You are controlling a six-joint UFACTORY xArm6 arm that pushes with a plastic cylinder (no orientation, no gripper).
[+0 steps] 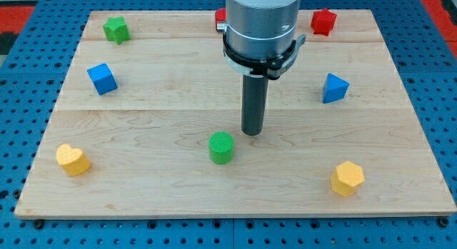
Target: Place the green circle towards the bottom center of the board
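Note:
The green circle [222, 147], a short green cylinder, stands on the wooden board [143, 199] a little left of centre, in the lower half. My tip [251, 133] rests on the board just up and to the right of the green circle, a small gap apart from it. The rod hangs straight down from the grey arm body at the view's top centre.
A green star [116, 29] at the top left, a blue cube [102, 78] below it, a yellow heart [72, 160] at the lower left. A red star [323, 21] at the top right, a red block [221, 17] half hidden behind the arm, a blue block [334, 88] at right, a yellow hexagon [347, 178] at the lower right.

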